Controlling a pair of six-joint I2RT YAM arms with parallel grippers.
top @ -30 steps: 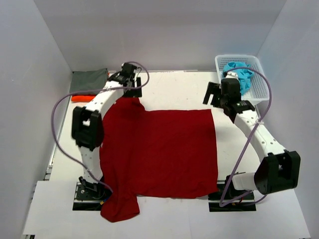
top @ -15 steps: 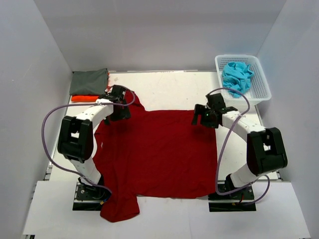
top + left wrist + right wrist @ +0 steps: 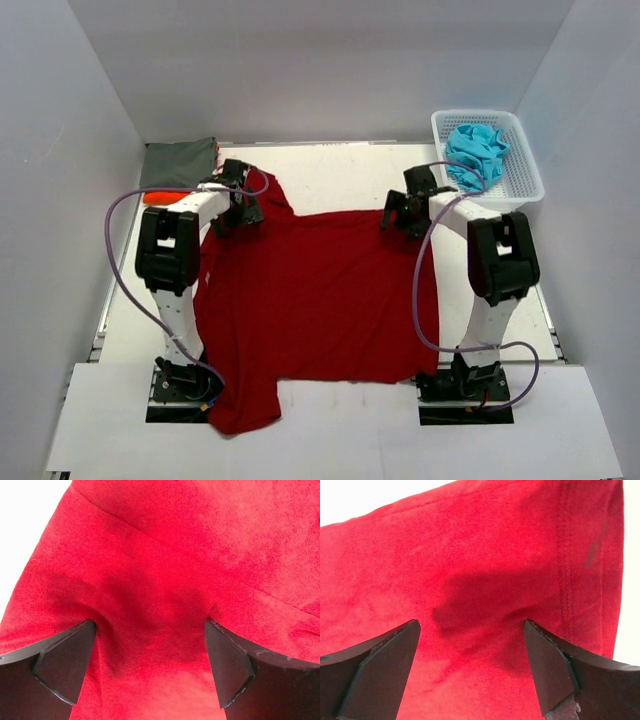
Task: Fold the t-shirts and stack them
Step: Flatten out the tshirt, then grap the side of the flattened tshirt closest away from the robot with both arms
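We see a white tabletop [image 3: 340, 170] boxed in by pale grey walls [image 3: 320, 70]. The dark red t-shirt [image 3: 320, 300] lies spread flat across the middle, matte and finely fuzzy, with one sleeve reaching toward 7 o'clock. At 10 o'clock a folded grey-green shirt [image 3: 178, 162] lies over an orange one [image 3: 158, 198]. At 2 o'clock the white lattice basket [image 3: 527, 180] holds crumpled turquoise shirts [image 3: 478, 150]. The left gripper [image 3: 150, 667] and right gripper [image 3: 470, 667] are down on the red shirt's far corners. Both are spread wide, their dark tips dimpling the cloth and pinching nothing.
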